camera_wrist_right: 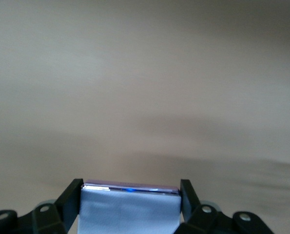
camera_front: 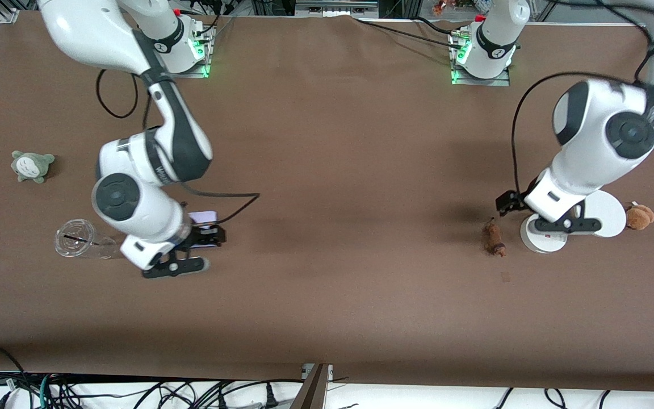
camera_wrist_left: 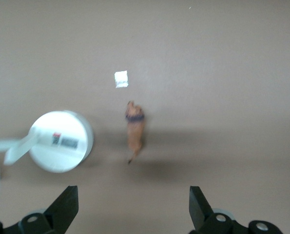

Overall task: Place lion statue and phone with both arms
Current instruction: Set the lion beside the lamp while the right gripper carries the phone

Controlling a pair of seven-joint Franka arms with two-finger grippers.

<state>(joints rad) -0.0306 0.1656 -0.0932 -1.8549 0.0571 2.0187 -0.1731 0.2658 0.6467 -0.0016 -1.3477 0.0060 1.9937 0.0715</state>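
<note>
Gripping phone (camera_wrist_right: 129,209), right pincer (camera_wrist_right: 130,195), wrist and front views

Toward the right arm's end of the brown table (camera_front: 327,170) we see a grey-green plush (camera_front: 32,166) and a clear plastic cup (camera_front: 76,238) lying nearer the front camera. Toward the left arm's end we find a white round-based stand (camera_front: 543,238) with a disc, and beside it a fuzzy tan plush (camera_front: 640,216).
</note>
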